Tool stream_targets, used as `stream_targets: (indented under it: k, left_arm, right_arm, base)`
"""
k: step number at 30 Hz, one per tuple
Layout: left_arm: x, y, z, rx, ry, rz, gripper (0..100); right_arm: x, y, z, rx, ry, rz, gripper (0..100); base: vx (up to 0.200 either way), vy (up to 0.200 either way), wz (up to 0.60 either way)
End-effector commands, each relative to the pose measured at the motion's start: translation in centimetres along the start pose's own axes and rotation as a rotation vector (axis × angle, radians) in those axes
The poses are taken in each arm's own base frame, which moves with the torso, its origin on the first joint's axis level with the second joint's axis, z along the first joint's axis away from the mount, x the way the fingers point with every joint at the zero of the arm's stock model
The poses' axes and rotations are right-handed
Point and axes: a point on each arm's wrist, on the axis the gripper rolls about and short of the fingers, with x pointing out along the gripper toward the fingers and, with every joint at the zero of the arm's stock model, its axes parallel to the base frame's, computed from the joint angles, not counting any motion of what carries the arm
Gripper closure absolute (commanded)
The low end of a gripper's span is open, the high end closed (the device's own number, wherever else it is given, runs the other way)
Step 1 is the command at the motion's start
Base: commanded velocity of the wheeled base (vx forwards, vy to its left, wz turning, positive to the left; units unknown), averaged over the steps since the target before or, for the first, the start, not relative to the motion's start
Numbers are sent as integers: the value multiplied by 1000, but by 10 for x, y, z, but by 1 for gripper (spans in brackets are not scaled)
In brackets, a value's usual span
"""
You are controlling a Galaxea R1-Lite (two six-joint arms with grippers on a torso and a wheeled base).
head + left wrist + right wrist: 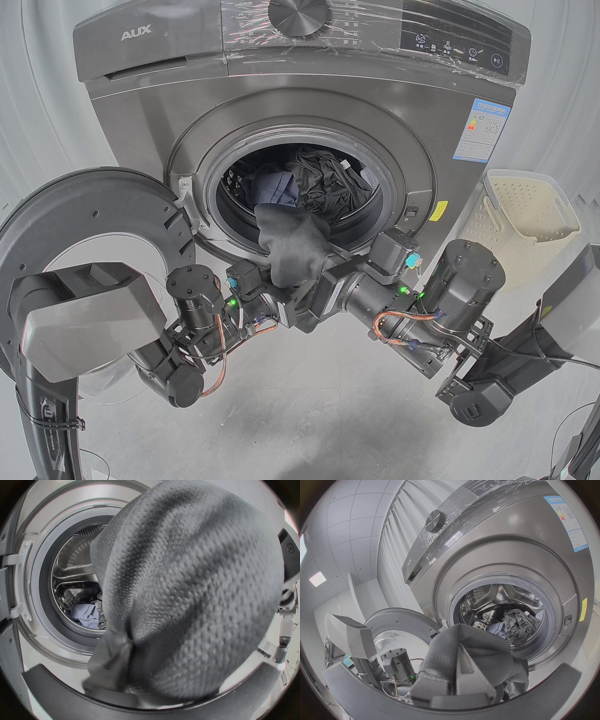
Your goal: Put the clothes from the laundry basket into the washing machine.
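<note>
A dark grey knit garment hangs in front of the washing machine's round opening. My left gripper and right gripper meet just under it from either side, the right shut on its lower part, the left still closing. In the left wrist view the garment covers the fingers and bunches up at my left gripper. In the right wrist view it drapes over my right gripper. Dark clothes and a blue piece lie in the drum.
The machine's door stands swung wide open on the left, close to my left arm. A cream laundry basket sits on the floor to the right of the machine. Bare grey floor lies in front.
</note>
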Motion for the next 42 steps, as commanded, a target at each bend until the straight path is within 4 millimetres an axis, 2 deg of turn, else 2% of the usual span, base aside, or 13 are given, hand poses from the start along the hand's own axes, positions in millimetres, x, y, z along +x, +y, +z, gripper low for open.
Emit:
stream_targets:
  k: [1,6,10,14,19,26,27,30,32,34,37,42]
  left_arm:
    - [4,2,4,4,-23,3,100]
    - [1,1,10,-1,-31,4,100]
    - [-11,-2,29,-15,-55,26,100]
    - [-25,-6,42,-46,-61,33,100]
    - [-41,-11,52,-66,-55,34,100]
    - [-45,-15,55,-68,-59,57,100]
    - [-45,-15,56,-67,-64,61,100]
    - [-51,-17,65,-63,-82,69,100]
    - [-60,-20,68,-62,-74,68,100]
    - [-77,-28,71,-71,-54,55,100]
    - [-97,-33,72,-73,-25,53,100]
    - [-105,-32,76,-58,-28,65,100]
  right_arm:
    - [0,0,0,1,0,0,100]
    - [-2,-7,10,3,-20,-19,100]
    - [-3,-32,11,-13,-17,-103,100]
    - [-13,-50,-1,-11,41,-167,100]
    - [-23,-54,-17,-6,105,-178,100]
    - [-22,-46,-16,-3,93,-146,100]
    - [-23,-42,-16,-2,91,-132,0]
    - [-33,-33,-17,-6,103,-76,0]
    - [-49,-27,-16,-19,131,-34,0]
    - [-77,-21,-19,-24,201,25,0]
    - [-108,-15,-22,-18,264,93,0]
    - [-123,-21,-31,-37,332,75,0]
  base:
    - [0,0,0]
    - [0,0,0]
    - [0,0,0]
    - [0,0,0]
    - [0,0,0]
    - [0,0,0]
    - [0,0,0]
    - [0,0,0]
    - [0,0,0]
    - [0,0,0]
    - [0,0,0]
    - [0,0,0]
